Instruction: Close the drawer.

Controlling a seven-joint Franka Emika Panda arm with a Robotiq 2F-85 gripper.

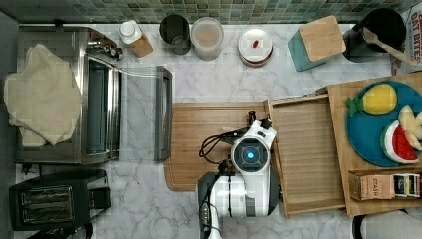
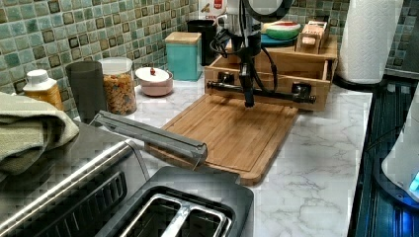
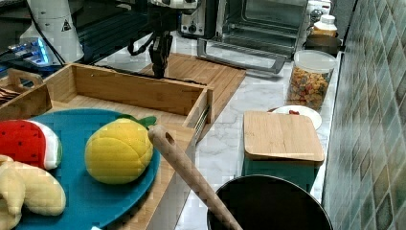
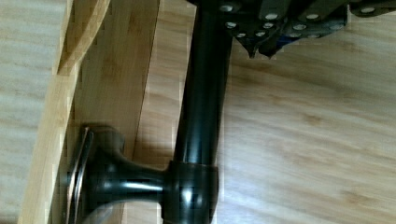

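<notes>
The drawer point(image 1: 306, 149) is pulled out of its wooden unit, its light-wood tray bare, its front panel point(image 2: 286, 81) over the edge of the cutting board point(image 1: 209, 124). A black bar handle point(image 2: 276, 92) point(image 4: 201, 107) runs along the panel on two posts. My gripper point(image 2: 248, 101) point(image 3: 159, 72) points straight down just outside the panel, near the bar's middle. In the wrist view my gripper point(image 4: 261, 46) is shut beside the bar, on the side away from the drawer's panel point(image 4: 112, 70). In the top view the arm's wrist point(image 1: 251, 154) covers the fingers.
The toaster oven point(image 1: 94, 99) stands with its glass door point(image 1: 149, 114) open toward the board. A toaster point(image 1: 54, 199) sits near it. Jars point(image 1: 206, 37), a bowl point(image 1: 255, 46) and a teal canister point(image 1: 316, 42) line the tiled wall. A plate of toy fruit point(image 1: 378, 124) tops the drawer unit.
</notes>
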